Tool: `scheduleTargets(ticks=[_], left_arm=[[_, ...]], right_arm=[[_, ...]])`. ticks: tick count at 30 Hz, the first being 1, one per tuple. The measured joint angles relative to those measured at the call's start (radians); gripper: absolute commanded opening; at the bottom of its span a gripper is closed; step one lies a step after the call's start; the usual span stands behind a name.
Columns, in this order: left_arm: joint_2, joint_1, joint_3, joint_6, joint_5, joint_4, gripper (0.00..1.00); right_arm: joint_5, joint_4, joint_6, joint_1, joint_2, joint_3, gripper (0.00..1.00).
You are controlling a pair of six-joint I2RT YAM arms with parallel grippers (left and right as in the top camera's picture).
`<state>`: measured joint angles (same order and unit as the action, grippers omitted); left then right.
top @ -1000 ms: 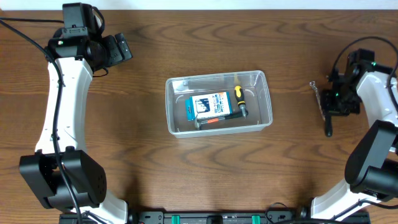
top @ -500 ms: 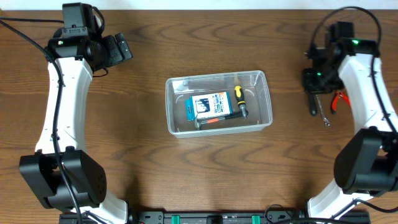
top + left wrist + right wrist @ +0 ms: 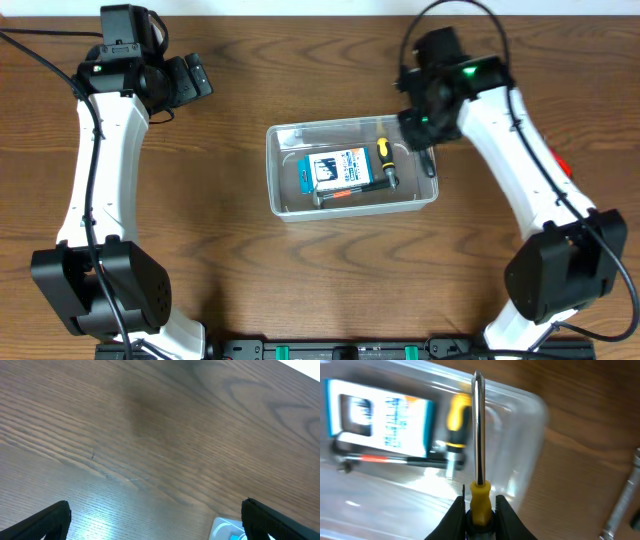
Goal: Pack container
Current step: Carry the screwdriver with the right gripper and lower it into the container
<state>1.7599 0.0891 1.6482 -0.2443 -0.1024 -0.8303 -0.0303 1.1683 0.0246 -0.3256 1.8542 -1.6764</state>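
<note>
The clear plastic container (image 3: pixel 272 170) sits mid-table. It holds a blue-and-white box (image 3: pixel 338 168), a yellow-handled screwdriver (image 3: pixel 383 153) and a thin dark tool with a red band (image 3: pixel 352 193). My right gripper (image 3: pixel 424 145) hangs over the container's right end. In the right wrist view it (image 3: pixel 479 506) is shut on a screwdriver (image 3: pixel 477 435) with a yellow collar. The steel shaft points over the container's rim (image 3: pixel 536 406). My left gripper (image 3: pixel 196 78) is open and empty at the far left; its view (image 3: pixel 155 506) shows bare wood and one container corner (image 3: pixel 224 530).
A metal wrench (image 3: pixel 624 502) lies on the table right of the container. A red-handled tool (image 3: pixel 561 165) shows partly behind the right arm. The left arm's base stands at the front left and the right arm's base at the front right.
My right arm swung from the table's far right edge leftward to over the container's right end, carrying the screwdriver. The left arm has not moved.
</note>
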Motion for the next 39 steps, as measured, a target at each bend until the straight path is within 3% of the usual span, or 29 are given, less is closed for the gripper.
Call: scheduleTargets(ticks=[26, 39], left_arm=[[0.0, 0.0, 0.0, 0.0, 0.0, 0.0, 0.98], [0.0, 0.0, 0.0, 0.0, 0.0, 0.0, 0.98]], right_arm=[[0.001, -0.094, -0.12, -0.182, 0.0, 0.005, 0.01], [0.0, -0.151, -0.121, -0.202, 0.005, 0.155, 0.01]])
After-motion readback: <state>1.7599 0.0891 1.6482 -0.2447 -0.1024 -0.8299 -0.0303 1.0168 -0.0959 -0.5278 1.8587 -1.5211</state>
